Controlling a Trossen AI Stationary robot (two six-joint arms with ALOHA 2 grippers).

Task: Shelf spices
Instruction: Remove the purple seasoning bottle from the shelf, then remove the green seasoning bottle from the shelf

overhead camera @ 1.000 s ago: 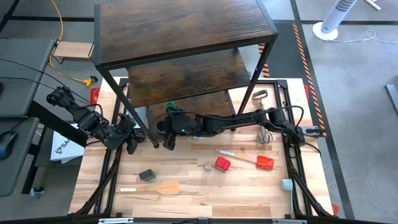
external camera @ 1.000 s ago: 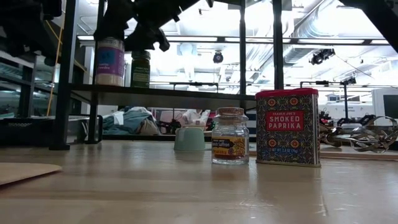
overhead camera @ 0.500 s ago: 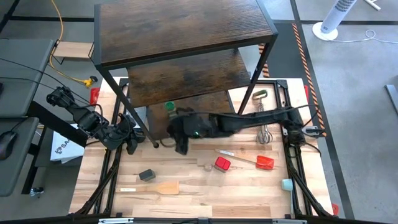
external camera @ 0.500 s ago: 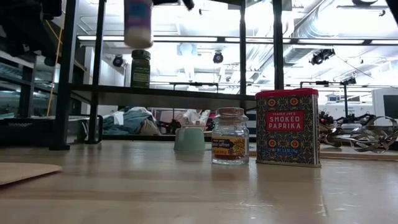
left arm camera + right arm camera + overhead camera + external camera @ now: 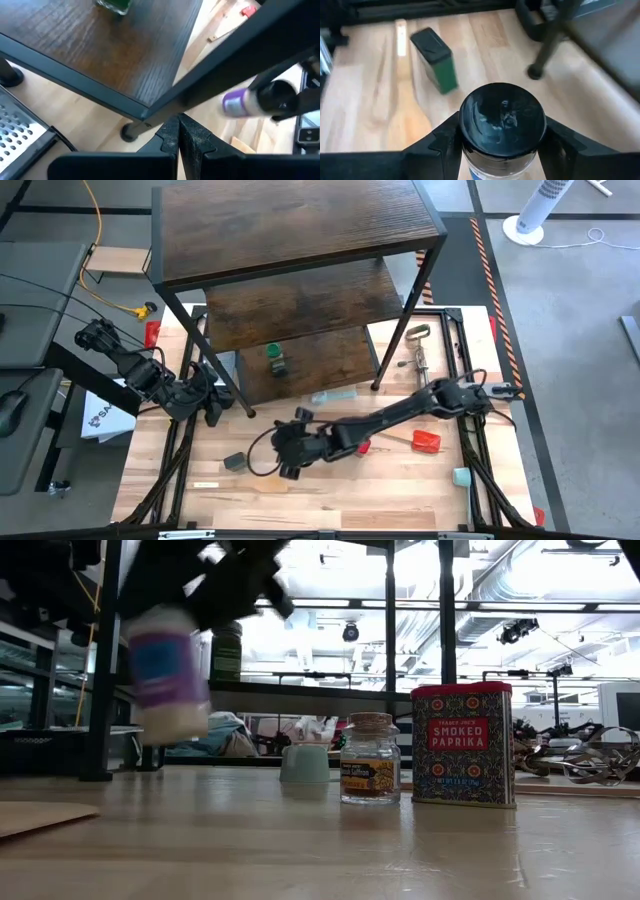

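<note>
High view: right gripper (image 5: 290, 450) reaches across the pale wooden table (image 5: 340, 500) to near-left of centre, beside a small dark tin (image 5: 236, 462) and a wooden spatula (image 5: 255, 481). Green-lidded spice jar (image 5: 275, 361) stands on the lowest board of the dark brown three-tier shelf (image 5: 300, 220). Red spatula (image 5: 424, 441) lies to the right. Left gripper (image 5: 212, 412) waits at the shelf's near-left leg.

Low view: blurred purple-labelled white jar (image 5: 165, 675) hangs above the table; small glass jar (image 5: 369, 758) and red paprika tin (image 5: 462, 744) stand right. Lit room behind.

Left wrist view: fingers (image 5: 172, 137) together, holding nothing.

Right wrist view: fingers (image 5: 442, 137) clamp the dark-lidded jar.
</note>
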